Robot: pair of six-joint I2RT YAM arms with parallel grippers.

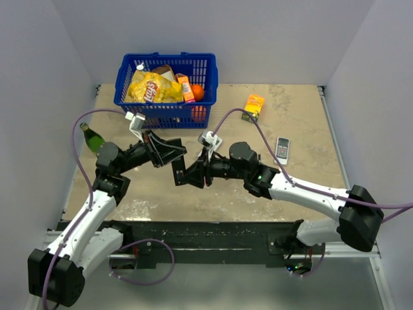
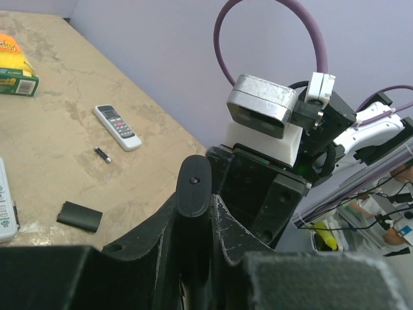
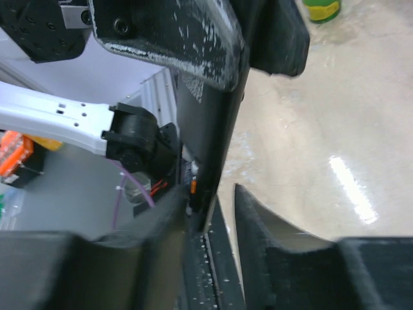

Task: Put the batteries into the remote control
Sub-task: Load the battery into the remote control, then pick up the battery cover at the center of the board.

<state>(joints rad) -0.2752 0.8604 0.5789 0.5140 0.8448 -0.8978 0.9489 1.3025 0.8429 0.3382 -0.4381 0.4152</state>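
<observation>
Centrally, the left gripper (image 2: 192, 223) pinched the remote control (image 2: 193, 184) above the table (image 2: 51, 135). The right gripper (image 3: 210, 216) jaws stood spread around the same bar, with a gap beside one finger. One battery (image 2: 102, 154) lay just beside a white remote (image 2: 117, 126), with a black cover (image 2: 79, 216) nearby.

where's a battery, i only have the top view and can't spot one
Observer: From the left wrist, one battery lies on the table just beside the white remote.
Operator: is the cover off
Observer: A flat black cover lies loose on the table, apart from the battery.
Operator: left grip ok
Observer: The left gripper has its fingers flush on both sides of the black remote.
</observation>
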